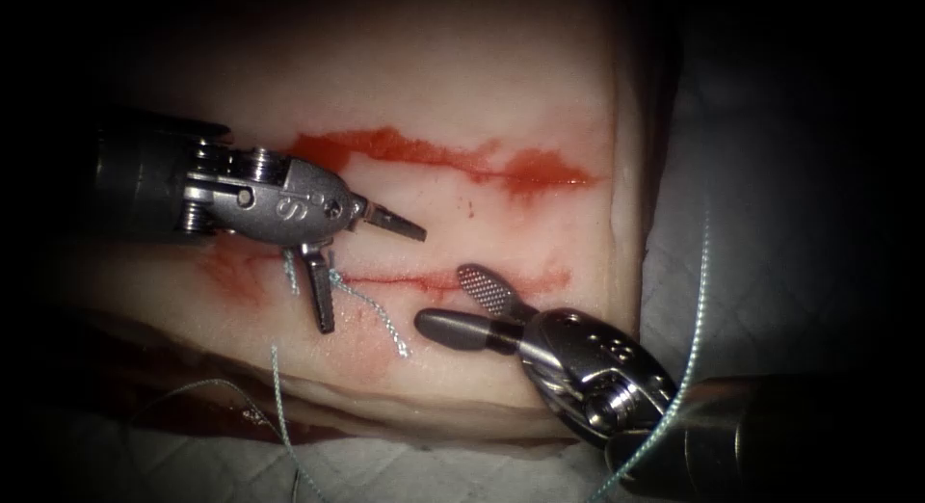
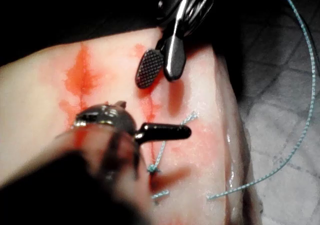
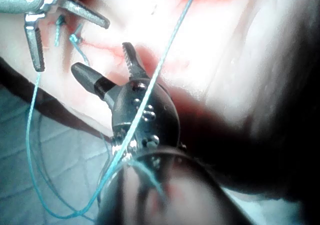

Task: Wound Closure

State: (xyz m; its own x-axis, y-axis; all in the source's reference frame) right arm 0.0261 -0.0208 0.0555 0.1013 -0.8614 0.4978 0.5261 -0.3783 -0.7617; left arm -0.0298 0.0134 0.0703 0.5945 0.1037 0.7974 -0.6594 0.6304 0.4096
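Both jaws gape empty: our left tool [image 1: 371, 272] and right tool [image 1: 458, 299] flank the knotted thread [image 1: 371, 305]; stitch looks tied, needle unseen.

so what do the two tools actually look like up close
Both are shiny silver metal on dark grey shafts. The left tool has a rounded wrist housing stamped with an "S", small screws and pins, and two slim flat jaws. The right tool has a domed housing dotted with small round holes; one jaw shows a cross-hatched gripping face, the other a smooth dark rounded back.
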